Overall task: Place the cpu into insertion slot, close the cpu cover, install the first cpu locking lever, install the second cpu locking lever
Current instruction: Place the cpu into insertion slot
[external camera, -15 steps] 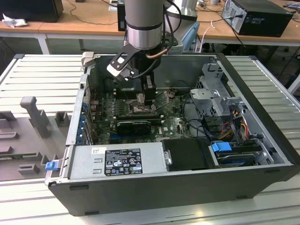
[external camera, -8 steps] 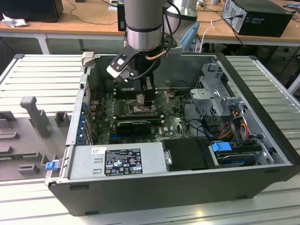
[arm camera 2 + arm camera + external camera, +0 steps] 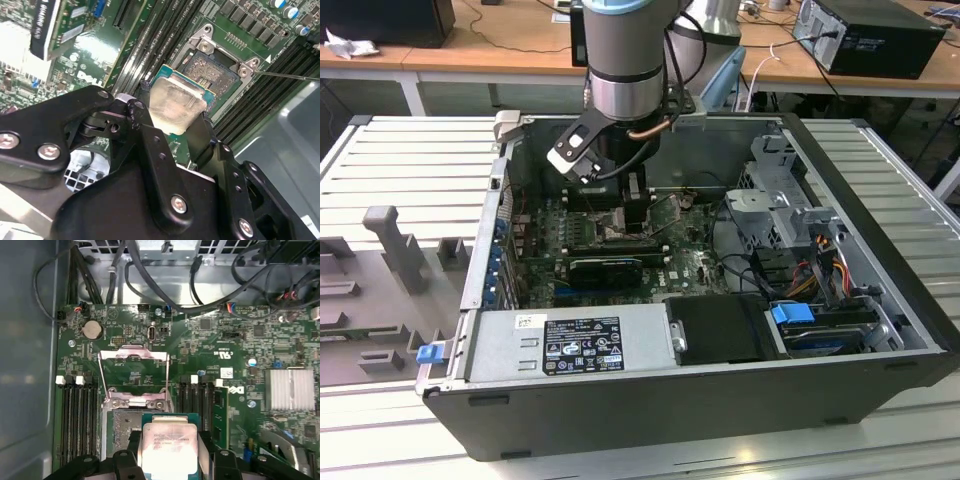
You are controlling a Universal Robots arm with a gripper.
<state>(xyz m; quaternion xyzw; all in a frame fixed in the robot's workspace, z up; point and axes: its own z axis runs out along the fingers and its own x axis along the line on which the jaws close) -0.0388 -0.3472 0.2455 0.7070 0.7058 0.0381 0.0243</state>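
**A:** What are you holding?

**B:** My fingers (image 3: 638,210) are clamped on the cpu (image 3: 175,102), pressing on two of its opposite edges. Its silvery top face shows in both wrist views (image 3: 167,447), with a green edge around it.

**A:** And where are you?

**B:** In the exterior view I reach down into the open computer case (image 3: 670,400), which lies on the ribbed grey counter (image 3: 410,160). My tips are low over the green motherboard (image 3: 200,340).

**A:** How does the chip sit relative to its socket?

**B:** The insertion slot (image 3: 212,62) lies bare, its dark centre and metal rim on show. In the first wrist view the chip overlaps one side of the slot (image 3: 122,425) and leaves the rest uncovered. It is not seated, and I cannot tell whether it touches the rim.

**A:** The cpu cover?

**B:** It (image 3: 132,356) is swung up and open, a thin silvery frame standing at the far side of the socket from my chip.

**A:** Anything close by?

**B:** Long black memory slots (image 3: 80,425) run along either side of the socket.
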